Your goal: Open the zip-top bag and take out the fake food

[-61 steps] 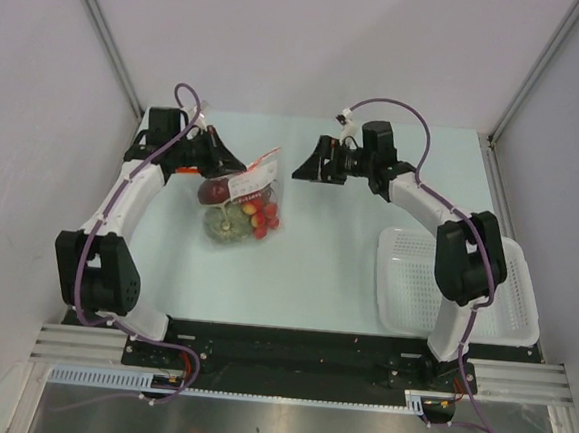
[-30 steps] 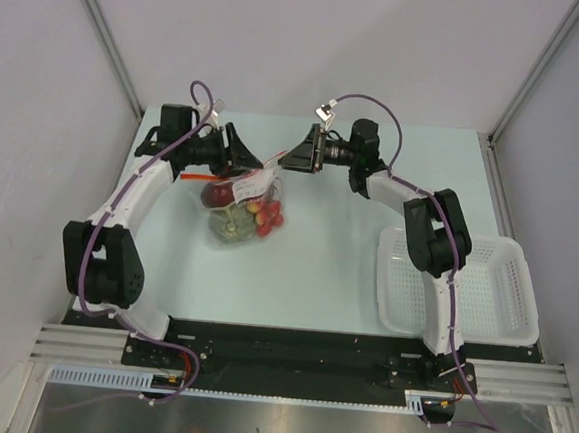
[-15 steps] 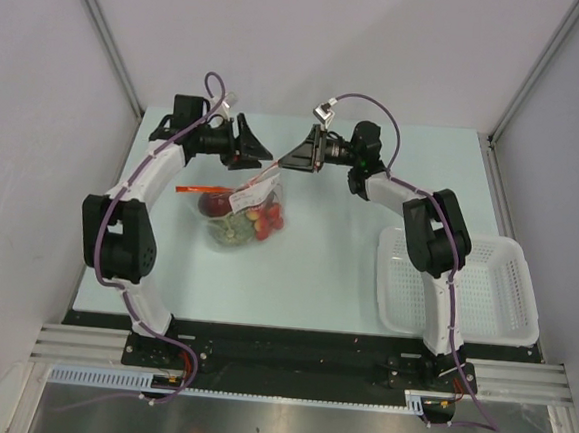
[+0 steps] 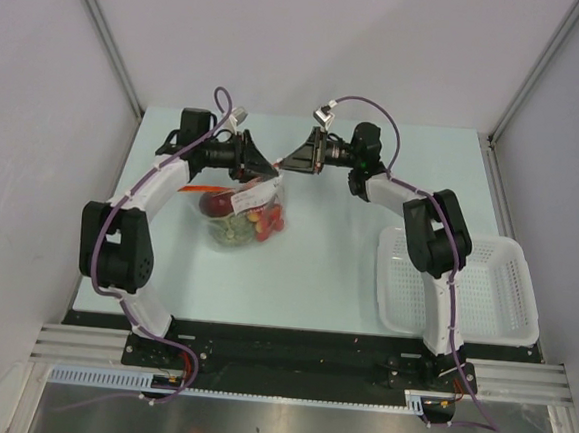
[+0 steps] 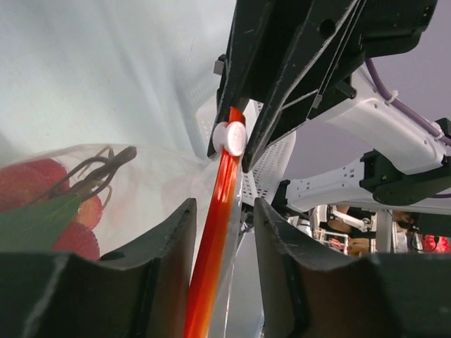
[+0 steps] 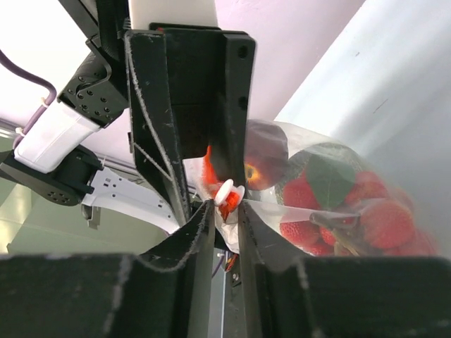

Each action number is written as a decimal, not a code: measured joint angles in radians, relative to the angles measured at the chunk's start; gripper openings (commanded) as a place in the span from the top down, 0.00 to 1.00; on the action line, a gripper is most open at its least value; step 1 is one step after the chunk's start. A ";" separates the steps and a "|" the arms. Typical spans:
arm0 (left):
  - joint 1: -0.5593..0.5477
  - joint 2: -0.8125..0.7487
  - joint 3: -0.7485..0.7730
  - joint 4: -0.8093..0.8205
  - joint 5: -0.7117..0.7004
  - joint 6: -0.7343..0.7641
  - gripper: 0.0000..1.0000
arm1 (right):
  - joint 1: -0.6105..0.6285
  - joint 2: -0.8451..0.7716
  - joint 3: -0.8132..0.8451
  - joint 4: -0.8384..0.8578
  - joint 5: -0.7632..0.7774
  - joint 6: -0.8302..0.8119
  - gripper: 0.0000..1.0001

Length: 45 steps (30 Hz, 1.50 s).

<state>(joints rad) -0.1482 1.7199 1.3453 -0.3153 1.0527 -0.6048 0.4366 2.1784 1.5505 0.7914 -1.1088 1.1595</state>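
Observation:
The zip-top bag [image 4: 242,211] lies on the table. It holds the fake food: a dark red apple [image 4: 213,203], red bits [image 4: 266,220] and a green vegetable [image 4: 230,229]. My right gripper [image 4: 292,164] is shut on the bag's mouth corner, just behind the white slider [image 6: 226,193]. My left gripper [image 4: 261,166] faces it from the left. In the left wrist view the red-orange zip strip [image 5: 220,204] runs between my left fingers [image 5: 169,246]. It lies against the left jaw, and a gap shows to the right jaw. The apple [image 6: 264,160] and red pieces [image 6: 373,220] show through the plastic.
A white mesh basket [image 4: 494,293] stands at the right near edge, beside the right arm's base. Grey walls with metal posts close in the table at the back and sides.
My left gripper swung in from the back left to the bag's mouth, and its jaws, shut before, are now part open round the zip strip. My right gripper closed on the slider corner.

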 measured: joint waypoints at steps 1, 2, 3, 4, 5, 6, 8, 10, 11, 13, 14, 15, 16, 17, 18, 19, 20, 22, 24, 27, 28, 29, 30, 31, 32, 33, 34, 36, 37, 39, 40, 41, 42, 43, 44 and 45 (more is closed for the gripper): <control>0.000 -0.005 -0.004 0.016 0.001 -0.010 0.64 | -0.002 -0.002 0.000 -0.001 0.000 0.000 0.66; 0.000 -0.008 -0.005 0.030 0.002 -0.024 0.72 | -0.003 -0.003 0.000 -0.002 0.000 0.001 0.64; 0.000 -0.009 -0.005 0.042 0.002 -0.029 0.76 | -0.007 -0.007 0.000 -0.005 -0.001 0.000 0.63; 0.000 -0.011 -0.004 0.055 0.001 -0.041 0.80 | -0.008 -0.013 0.000 -0.011 -0.003 0.000 0.62; 0.000 -0.013 -0.003 0.065 0.002 -0.049 0.83 | -0.011 -0.017 0.000 -0.016 -0.003 0.000 0.61; 0.000 -0.013 0.001 0.069 0.002 -0.052 0.83 | -0.014 -0.022 0.000 -0.023 -0.003 -0.002 0.60; 0.000 -0.013 0.018 0.071 0.002 -0.054 0.87 | -0.023 -0.031 0.000 -0.035 -0.003 -0.008 0.59; 0.000 -0.013 0.033 0.074 0.002 -0.053 0.89 | -0.031 -0.038 0.000 -0.047 -0.003 -0.010 0.59; 0.000 -0.013 0.038 0.077 0.001 -0.053 0.92 | -0.033 -0.040 0.000 -0.051 -0.005 -0.011 0.59; 0.000 -0.016 0.039 0.079 -0.001 -0.051 0.94 | -0.038 -0.042 0.000 -0.053 -0.007 -0.011 0.59; 0.000 -0.016 0.039 0.078 -0.002 -0.051 0.96 | -0.039 -0.042 -0.003 -0.052 -0.007 -0.010 0.59; 0.000 -0.016 0.039 0.075 -0.003 -0.050 0.96 | -0.040 -0.042 -0.009 -0.048 -0.008 -0.007 0.60; 0.000 -0.016 0.039 0.070 -0.004 -0.050 0.97 | -0.040 -0.043 -0.018 -0.041 -0.011 -0.004 0.60; 0.000 -0.017 0.039 0.066 -0.005 -0.048 0.97 | -0.039 -0.043 -0.027 -0.035 -0.013 0.000 0.59; 0.000 -0.018 0.039 0.063 -0.007 -0.045 0.97 | -0.039 -0.043 -0.035 -0.028 -0.018 0.005 0.59; 0.000 -0.018 0.039 0.060 -0.009 -0.043 0.98 | -0.039 -0.043 -0.043 -0.021 -0.019 0.011 0.58; 0.000 -0.019 0.039 0.056 -0.011 -0.040 0.97 | -0.039 -0.043 -0.052 -0.010 -0.024 0.016 0.58; 0.000 -0.021 0.039 0.046 -0.016 -0.036 0.97 | -0.036 -0.044 -0.071 0.012 -0.033 0.024 0.61; 0.000 -0.024 0.039 0.038 -0.024 -0.031 0.97 | -0.034 -0.045 -0.084 0.026 -0.040 0.029 0.65; 0.000 -0.032 0.039 0.034 -0.030 -0.026 0.96 | -0.031 -0.045 -0.092 0.054 -0.051 0.044 0.72; 0.000 -0.033 0.039 0.034 -0.030 -0.024 0.96 | -0.030 -0.045 -0.092 0.062 -0.052 0.047 0.77; 0.000 -0.034 0.039 0.034 -0.030 -0.024 0.96 | -0.029 -0.045 -0.092 0.070 -0.052 0.051 0.77; 0.000 -0.034 0.040 0.035 -0.030 -0.024 0.96 | -0.027 -0.045 -0.092 0.080 -0.052 0.056 0.77; 0.000 -0.034 0.040 0.034 -0.031 -0.024 0.95 | -0.026 -0.045 -0.092 0.092 -0.051 0.071 0.77; 0.000 -0.034 0.040 0.034 -0.031 -0.024 0.94 | -0.025 -0.045 -0.092 0.107 -0.053 0.087 0.78; 0.000 -0.034 0.040 0.035 -0.030 -0.024 0.93 | -0.024 -0.045 -0.092 0.125 -0.053 0.105 0.80; 0.000 -0.034 0.040 0.035 -0.030 -0.024 0.84 | -0.022 -0.045 -0.092 0.139 -0.053 0.115 0.85; 0.000 -0.034 0.040 0.035 -0.031 -0.024 0.72 | -0.019 -0.045 -0.092 0.169 -0.056 0.134 0.92; 0.000 -0.034 0.040 0.037 -0.032 -0.025 0.61 | -0.017 -0.045 -0.092 0.176 -0.056 0.143 0.99; -0.002 -0.034 0.041 0.040 -0.037 -0.025 0.55 | -0.014 -0.045 -0.092 0.188 -0.057 0.154 1.00; -0.004 -0.034 0.042 0.042 -0.040 -0.030 0.53 | -0.014 -0.045 -0.092 0.190 -0.058 0.160 1.00; -0.006 -0.034 0.043 0.044 -0.045 -0.033 0.53 | -0.014 -0.045 -0.092 0.192 -0.058 0.162 1.00; -0.011 -0.034 0.045 0.045 -0.048 -0.034 0.53 | -0.013 -0.045 -0.093 0.193 -0.057 0.166 1.00; -0.017 -0.034 0.049 0.045 -0.052 -0.035 0.54 | -0.013 -0.045 -0.093 0.194 -0.057 0.168 1.00; -0.023 -0.034 0.054 0.045 -0.054 -0.035 0.55 | -0.013 -0.045 -0.093 0.194 -0.057 0.169 1.00; -0.031 -0.034 0.060 0.046 -0.056 -0.035 0.57 | -0.013 -0.045 -0.093 0.194 -0.056 0.169 1.00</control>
<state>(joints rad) -0.1791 1.6863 1.4048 -0.2695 0.9970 -0.6395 0.4236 2.1334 1.4578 0.9855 -1.1652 1.3281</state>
